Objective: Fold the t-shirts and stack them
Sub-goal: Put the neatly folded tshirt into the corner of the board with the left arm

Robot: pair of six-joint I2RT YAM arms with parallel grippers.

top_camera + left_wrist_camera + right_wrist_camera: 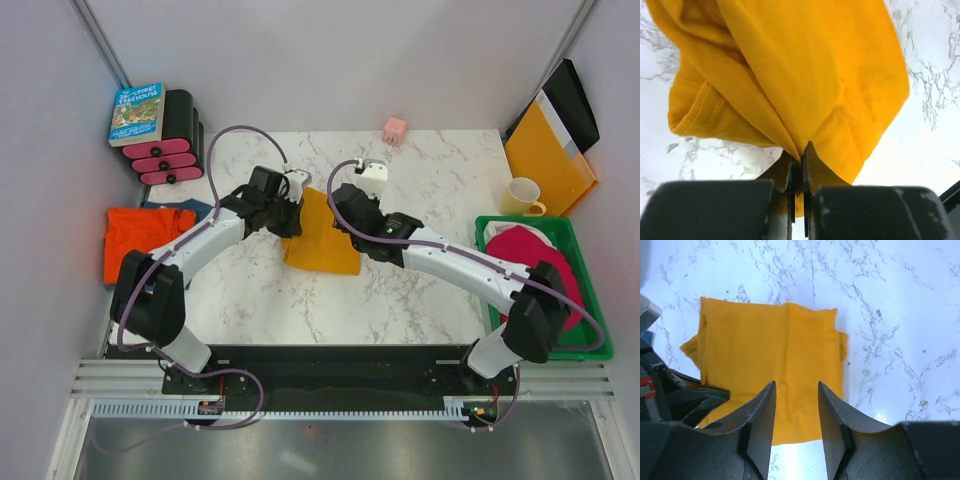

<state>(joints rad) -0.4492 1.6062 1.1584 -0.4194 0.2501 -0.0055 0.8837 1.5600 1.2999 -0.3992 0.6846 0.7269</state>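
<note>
Well off to the left of the left gripper (799, 150), at the table's (420, 300) left edge: a red-orange shirt (140, 238), folded to a rough rectangle, with a bit of blue shirt (192, 208) showing at its far right corner. Cannot tell how those two overlap. Beyond them, in the far left corner, a book (137, 113) propped on black and pink rolls (172, 145).

At the left gripper itself: jaws pressed together, fingers (785, 170) pinching a fold of the yellow shirt (325, 245). Cloth bunched and draped just ahead of the tips, hem and layered folds hanging on the left side, marble beneath.

Between the two grippers, mid-table: the yellow shirt, folded to a rough rectangle, its left edge taken up in that pinch.

At the right gripper (796, 390): jaws apart, about half spread, gripping nothing. Poised over the near edge of the yellow shirt, with the folded cloth lying flat ahead of the tips.

Far behind the right gripper, a small pink block (394, 130). Well to its right, a cream mug (522, 197) beside an orange folder (545, 155), then a green basket (500, 222) with a pink shirt (525, 250) heaped inside.
</note>
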